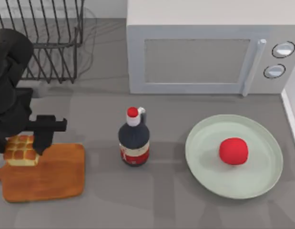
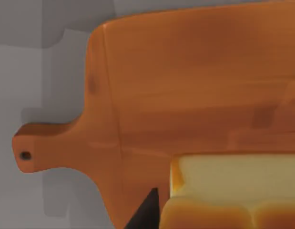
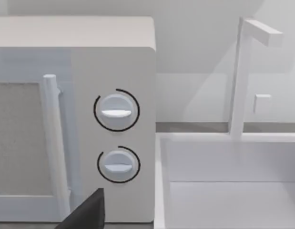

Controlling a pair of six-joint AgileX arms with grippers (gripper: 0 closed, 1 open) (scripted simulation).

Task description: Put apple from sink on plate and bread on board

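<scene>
one apple (image 1: 233,151) on plate (image 1: 261,179), one bread (image 1: 21,150) in left gripper above board (image 1: 52,174).

left gripper (image 1: 29,143) low, arm bent

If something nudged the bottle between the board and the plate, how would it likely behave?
The bottle stands upright, taller than its base is wide, with a narrow neck, so a push up high would probably tip it. Its body looks round, so once down it may roll. The glossy surface suggests it could slip in the fingers.
</scene>
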